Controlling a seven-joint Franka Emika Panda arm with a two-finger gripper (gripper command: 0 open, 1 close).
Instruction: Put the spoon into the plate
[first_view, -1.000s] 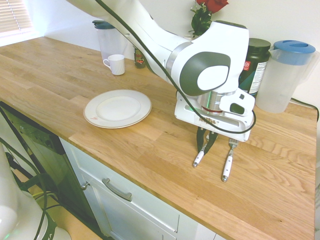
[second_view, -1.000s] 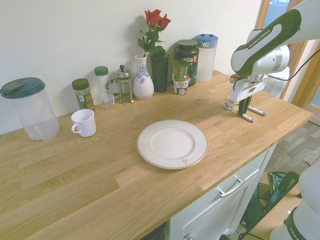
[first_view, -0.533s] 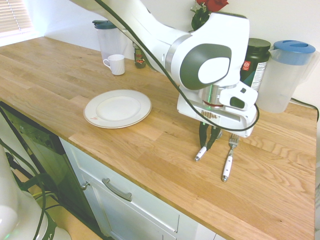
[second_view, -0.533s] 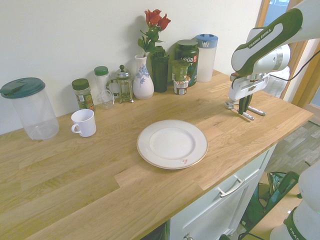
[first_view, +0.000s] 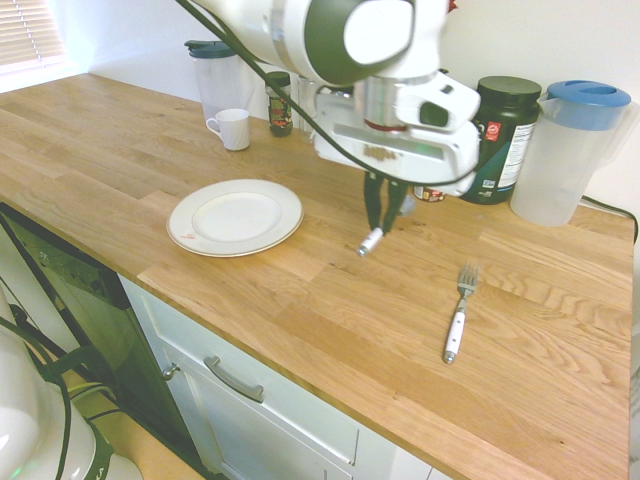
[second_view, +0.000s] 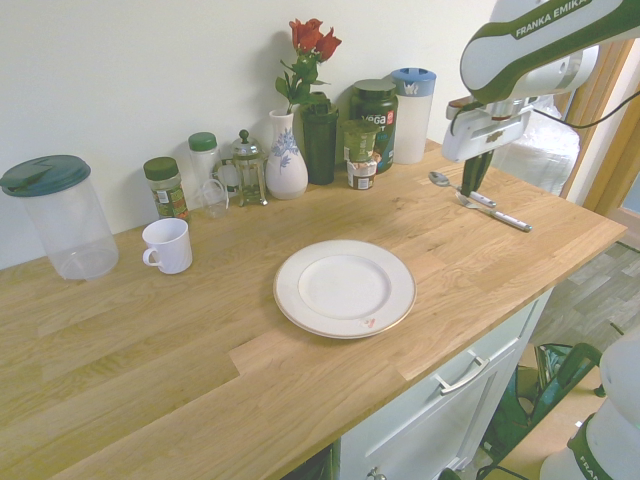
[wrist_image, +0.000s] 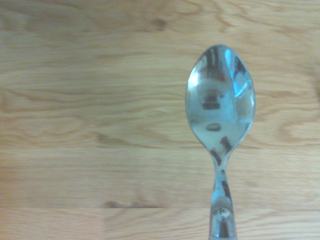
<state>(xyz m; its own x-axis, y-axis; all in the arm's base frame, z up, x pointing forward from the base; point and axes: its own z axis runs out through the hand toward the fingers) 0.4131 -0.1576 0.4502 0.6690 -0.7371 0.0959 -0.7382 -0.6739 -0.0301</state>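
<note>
My gripper (first_view: 382, 214) is shut on the spoon (first_view: 372, 240) and holds it in the air above the wooden counter. Its white handle slants down toward the counter's front edge. In the second exterior view the gripper (second_view: 472, 184) hangs over the counter's right part, with the spoon's (second_view: 440, 180) silver bowl sticking out on the wall side. The wrist view shows the shiny spoon bowl (wrist_image: 220, 106) over bare wood. The round white plate (first_view: 235, 217) lies flat and empty near the front edge, well to the side of the gripper, and also shows as the plate (second_view: 345, 288) in the second exterior view.
A white-handled fork (first_view: 457, 322) lies on the counter beyond the gripper, away from the plate. A white mug (first_view: 232, 128), two lidded jugs (first_view: 565, 150), a dark tub (first_view: 505, 130), jars and a vase with roses (second_view: 287, 150) line the wall.
The gripper has risen from beside the fork with the spoon in it and has moved toward the plate. The fork and the plate have stayed in place.
</note>
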